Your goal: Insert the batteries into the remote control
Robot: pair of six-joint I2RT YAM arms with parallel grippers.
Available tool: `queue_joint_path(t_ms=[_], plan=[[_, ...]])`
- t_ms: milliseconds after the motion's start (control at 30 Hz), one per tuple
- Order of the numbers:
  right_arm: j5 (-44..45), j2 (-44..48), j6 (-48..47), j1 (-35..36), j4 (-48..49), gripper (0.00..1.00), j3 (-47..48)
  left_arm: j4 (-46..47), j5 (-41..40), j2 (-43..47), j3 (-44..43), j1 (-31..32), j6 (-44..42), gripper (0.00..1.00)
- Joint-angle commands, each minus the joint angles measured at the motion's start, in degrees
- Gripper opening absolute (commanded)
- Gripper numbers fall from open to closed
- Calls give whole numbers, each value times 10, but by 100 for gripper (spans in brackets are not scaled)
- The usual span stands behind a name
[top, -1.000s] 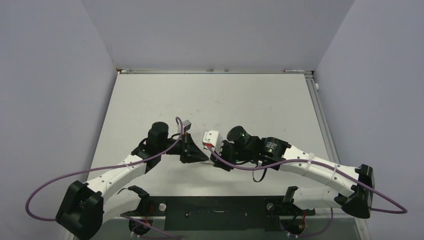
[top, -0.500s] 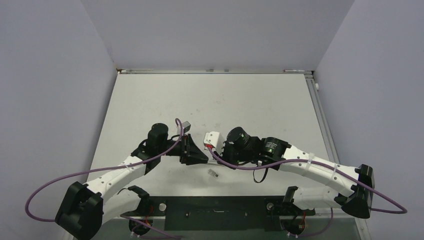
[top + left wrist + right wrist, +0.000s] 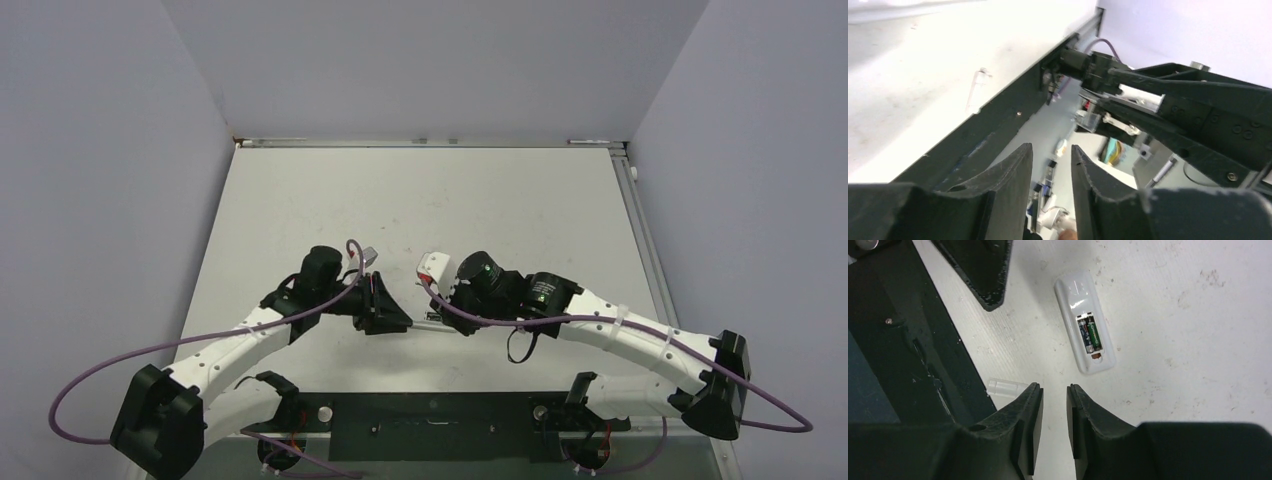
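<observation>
The remote control [image 3: 1084, 322] is lying slot-up by the tabletop's [image 3: 1198, 315] near edge, both batteries [image 3: 1090, 333] seated inside. The left gripper [image 3: 1050, 175] and right gripper [image 3: 1054, 410] are being held slightly parted, empty. Loading is judged done; the loose cover [image 3: 1007, 388] is awaiting pickup.

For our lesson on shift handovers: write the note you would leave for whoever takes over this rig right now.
Left gripper: open, empty.
Right gripper: open, empty, above the table near the remote control.
Remote control: flat on the table, slot side up, both batteries lying in the slot.
Battery cover: off, loose beside the black base plate.
Done: batteries appear loaded.
Left: check they are seated; perhaps refit the cover.
</observation>
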State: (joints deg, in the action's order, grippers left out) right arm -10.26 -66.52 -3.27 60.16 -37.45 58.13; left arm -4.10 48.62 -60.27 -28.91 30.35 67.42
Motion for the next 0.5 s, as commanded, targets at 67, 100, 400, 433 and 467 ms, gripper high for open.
queue_joint_path(t_ms=[67, 100, 400, 433, 467], plan=[[-6, -49, 100, -24, -3, 40, -18, -189, -130, -7, -61, 44, -139, 37], [-15, -52, 117, -23, 5, 46, -32, -190, -140, -9, -55, 52, -137, 38], [121, -57, 396, 79, 27, 56, -90, -175, -221, -19, -30, 140, -113, 49], [160, -57, 429, 104, 17, 57, -90, -180, -228, -18, -30, 142, -117, 49], [191, -59, 456, 127, 5, 57, -90, -190, -235, -16, -31, 144, -123, 49]])
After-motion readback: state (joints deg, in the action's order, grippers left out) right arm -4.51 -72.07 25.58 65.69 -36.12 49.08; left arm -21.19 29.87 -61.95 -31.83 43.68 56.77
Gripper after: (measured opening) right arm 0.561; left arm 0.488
